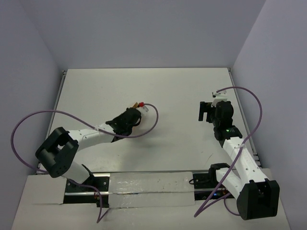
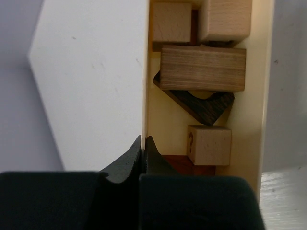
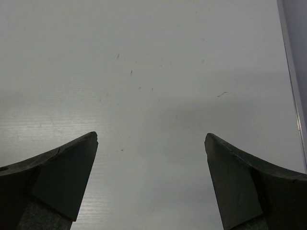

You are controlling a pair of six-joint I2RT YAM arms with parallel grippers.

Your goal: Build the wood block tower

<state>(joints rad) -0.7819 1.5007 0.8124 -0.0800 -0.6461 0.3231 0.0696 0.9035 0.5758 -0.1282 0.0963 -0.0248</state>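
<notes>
In the left wrist view, a pale wooden box (image 2: 253, 96) holds several small wood blocks: two tan cubes (image 2: 171, 21), a long tan block (image 2: 202, 68), a dark brown notched piece (image 2: 204, 106), a tan cube with a question mark (image 2: 208, 144) and a reddish-brown piece (image 2: 180, 164). My left gripper (image 2: 144, 140) is shut on the box's thin left wall. In the top view the left gripper (image 1: 132, 117) sits mid-table and hides the box. My right gripper (image 3: 151, 158) is open and empty above bare table, at the right in the top view (image 1: 207, 111).
The white table (image 1: 168, 91) is enclosed by lavender walls at the back and both sides. Purple cables (image 1: 29, 122) loop off both arms. A metal rail (image 1: 144, 184) runs along the near edge between the arm bases.
</notes>
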